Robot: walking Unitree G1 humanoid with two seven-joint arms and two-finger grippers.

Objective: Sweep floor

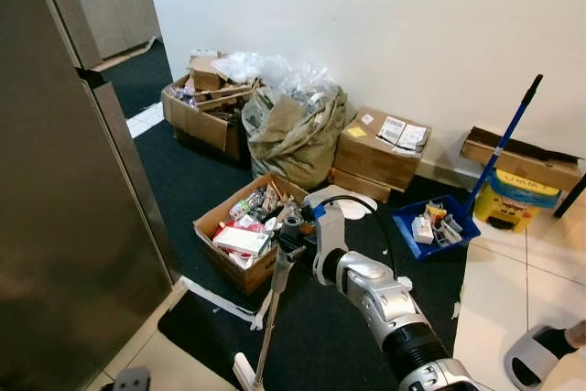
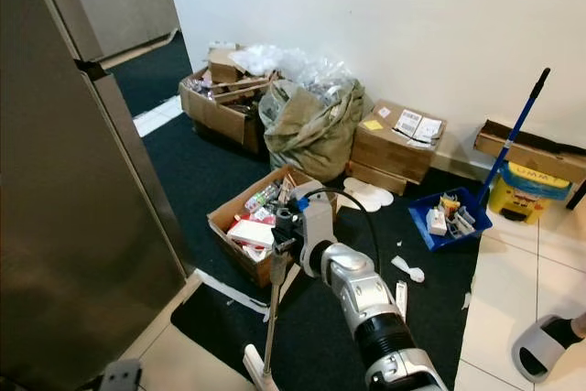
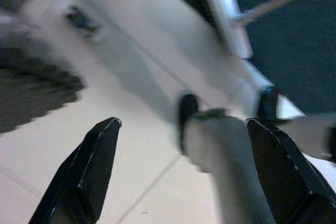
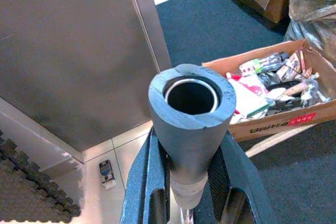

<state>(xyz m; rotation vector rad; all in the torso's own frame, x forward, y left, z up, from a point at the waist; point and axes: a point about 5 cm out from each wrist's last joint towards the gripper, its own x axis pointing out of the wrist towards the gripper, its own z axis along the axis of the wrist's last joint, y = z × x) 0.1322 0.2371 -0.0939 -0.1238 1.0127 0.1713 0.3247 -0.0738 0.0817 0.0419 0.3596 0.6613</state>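
Note:
My right gripper (image 1: 291,243) is shut on the grey foam top of the broom handle (image 4: 191,124), with a black finger (image 4: 149,182) on each side of it. The thin metal pole (image 1: 270,318) slants down to the white broom head (image 1: 244,373) at the edge of the dark carpet (image 1: 348,336). White paper scraps (image 2: 409,269) lie on the carpet near a blue long-handled dustpan (image 1: 438,226) that holds debris. In the blurred left wrist view, my left gripper (image 3: 184,177) is open high over pale floor tiles, with the broom head (image 3: 228,17) beyond it.
A tall steel door (image 1: 64,180) stands close on the left. An open cardboard box (image 1: 245,240) of small items sits just beyond the broom. A sack (image 1: 293,135), more boxes (image 1: 380,148) and a yellow container (image 1: 513,199) line the wall. A person's slippered foot (image 1: 542,354) is at right.

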